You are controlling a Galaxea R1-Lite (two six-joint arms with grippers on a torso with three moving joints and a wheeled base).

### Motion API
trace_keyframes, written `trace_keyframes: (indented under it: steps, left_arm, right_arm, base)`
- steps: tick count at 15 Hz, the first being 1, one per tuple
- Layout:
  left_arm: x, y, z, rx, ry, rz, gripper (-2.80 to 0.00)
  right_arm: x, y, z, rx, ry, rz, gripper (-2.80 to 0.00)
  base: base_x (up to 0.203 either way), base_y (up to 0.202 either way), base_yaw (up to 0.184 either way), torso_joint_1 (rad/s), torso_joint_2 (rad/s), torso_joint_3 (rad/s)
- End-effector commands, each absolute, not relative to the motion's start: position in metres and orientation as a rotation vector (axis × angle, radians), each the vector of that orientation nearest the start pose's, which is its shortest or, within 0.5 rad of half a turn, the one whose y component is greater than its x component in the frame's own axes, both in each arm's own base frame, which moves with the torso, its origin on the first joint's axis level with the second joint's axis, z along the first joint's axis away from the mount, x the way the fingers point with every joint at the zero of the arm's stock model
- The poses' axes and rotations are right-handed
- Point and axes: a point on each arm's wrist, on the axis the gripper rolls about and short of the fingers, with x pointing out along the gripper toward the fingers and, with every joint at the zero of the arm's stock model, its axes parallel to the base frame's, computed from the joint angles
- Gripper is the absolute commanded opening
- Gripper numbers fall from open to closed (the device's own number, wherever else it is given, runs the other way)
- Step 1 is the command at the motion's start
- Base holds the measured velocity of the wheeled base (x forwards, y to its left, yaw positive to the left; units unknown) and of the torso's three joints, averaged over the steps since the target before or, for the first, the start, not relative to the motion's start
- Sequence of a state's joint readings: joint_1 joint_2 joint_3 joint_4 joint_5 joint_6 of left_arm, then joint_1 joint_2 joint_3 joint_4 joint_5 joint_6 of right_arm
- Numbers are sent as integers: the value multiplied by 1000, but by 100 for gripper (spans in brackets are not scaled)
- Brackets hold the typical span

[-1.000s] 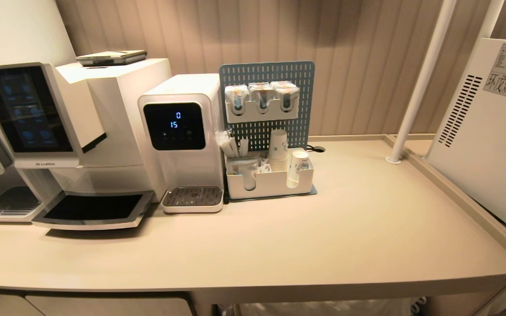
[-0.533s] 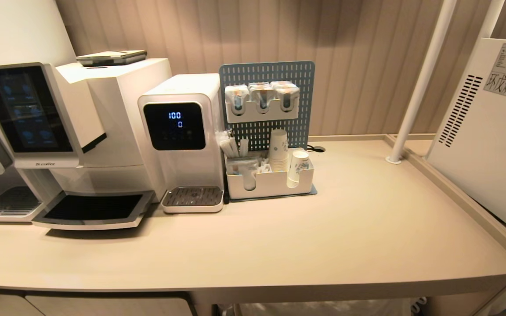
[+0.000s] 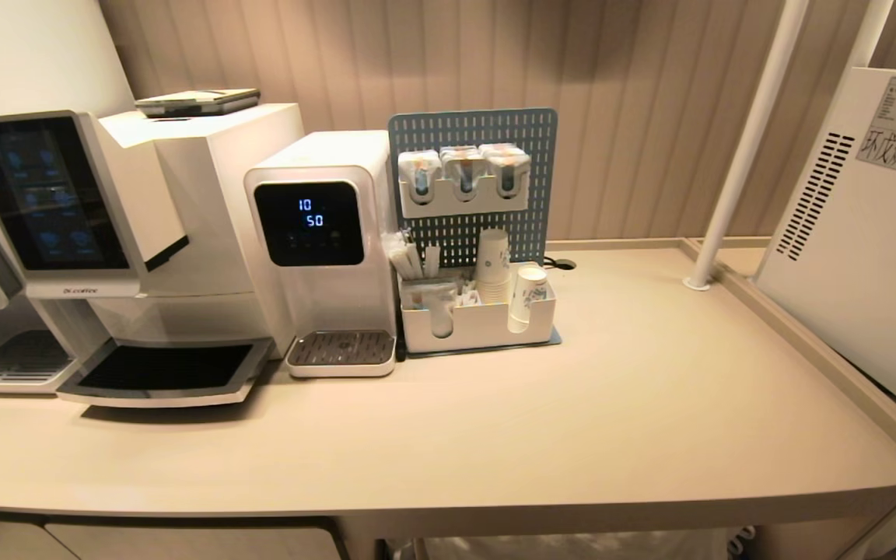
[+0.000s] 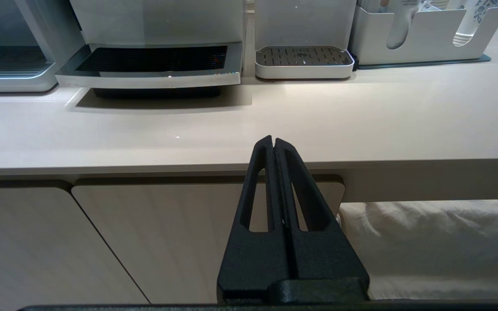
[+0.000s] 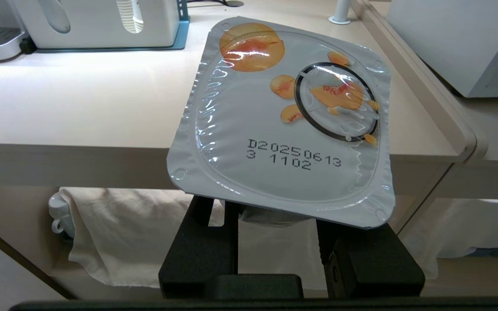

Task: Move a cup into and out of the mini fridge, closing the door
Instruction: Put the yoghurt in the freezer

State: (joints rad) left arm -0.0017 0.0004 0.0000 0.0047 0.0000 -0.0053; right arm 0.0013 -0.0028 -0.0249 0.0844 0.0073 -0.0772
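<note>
While neither arm shows in the head view, the right wrist view has the right gripper (image 5: 275, 216) below the front edge of the table (image 5: 80, 108), its jaws part open and closed on the body of a cup (image 5: 283, 121) — a sealed tub whose foil lid, printed with peach slices and a date code, faces the camera and tilts a little. The cup is held in the air in front of the table, not resting on it. The fridge (image 3: 860, 233) stands at the right end of the table on a slightly lower ledge, its vented side with the warning sticker turned toward the head camera; its door cannot be seen from here. The left gripper (image 4: 273, 144) hangs in front of the table edge above a cupboard front (image 4: 145, 242), jaws pressed together and holding nothing. On the table, from left to right, stand a coffee machine (image 3: 106, 233), a water dispenser (image 3: 323, 241) with a lit black display, and an organiser (image 3: 479, 319) with paper cups (image 3: 492, 264) against a blue pegboard (image 3: 471, 128) — all well apart from the fridge. A white pole (image 3: 743, 148) rises between organiser and fridge.
</note>
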Motion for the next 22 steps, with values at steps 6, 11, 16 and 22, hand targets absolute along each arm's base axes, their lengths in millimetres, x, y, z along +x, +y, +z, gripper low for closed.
trace_keyframes:
  steps: [6,11,16,22]
  left_arm:
    - [-23,0,75,-2,5,-2,-280]
    - [-23,0,75,-2,5,-2,-280]
    - [-23,0,75,-2,5,-2,-280]
    - [-23,0,75,-2,5,-2,-280]
  right_arm:
    - [-25,0,74,-72,58,11,-280]
    - [-25,0,74,-73,58,11,-280]
    - [-25,0,74,-73,56,10,-280]
    - [-25,0,74,-73,56,10,-280]
  base:
    - [0,0,0,0,0,0]
    - [1,-125,1,3,0,3]
    - [0,-195,-1,2,1,2]
    - [0,-192,-2,2,4,4]
